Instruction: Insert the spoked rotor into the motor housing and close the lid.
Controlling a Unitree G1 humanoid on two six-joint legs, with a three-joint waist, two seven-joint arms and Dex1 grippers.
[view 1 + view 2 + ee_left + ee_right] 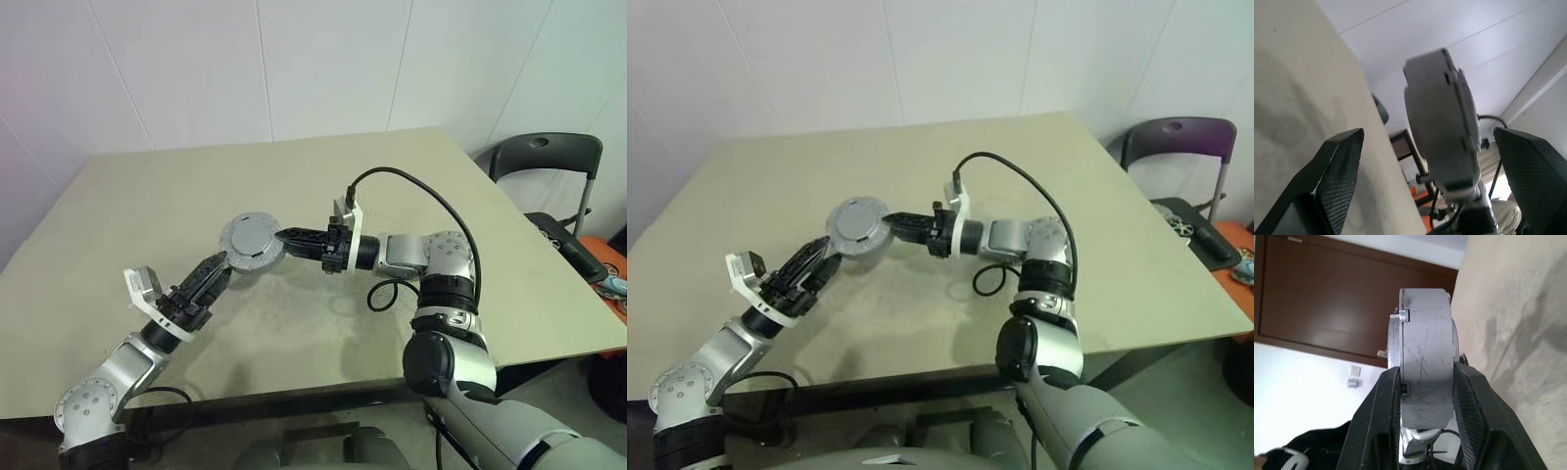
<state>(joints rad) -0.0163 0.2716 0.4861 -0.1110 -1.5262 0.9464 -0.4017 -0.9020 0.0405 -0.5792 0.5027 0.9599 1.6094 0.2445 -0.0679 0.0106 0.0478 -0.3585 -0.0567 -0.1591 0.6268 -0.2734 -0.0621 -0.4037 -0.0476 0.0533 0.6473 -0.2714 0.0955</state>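
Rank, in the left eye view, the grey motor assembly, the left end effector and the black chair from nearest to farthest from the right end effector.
1. The grey motor assembly: clamped by the right end effector, above the table.
2. The left end effector: open, just beyond the assembly's lower left edge.
3. The black chair: off the table's far right corner.

The right gripper point(890, 221) clamps the edge of the lid point(858, 227), a grey round assembly held above the table point(1117, 235). The left gripper point(823, 258), fingers apart, sits just beside the lid, below it.
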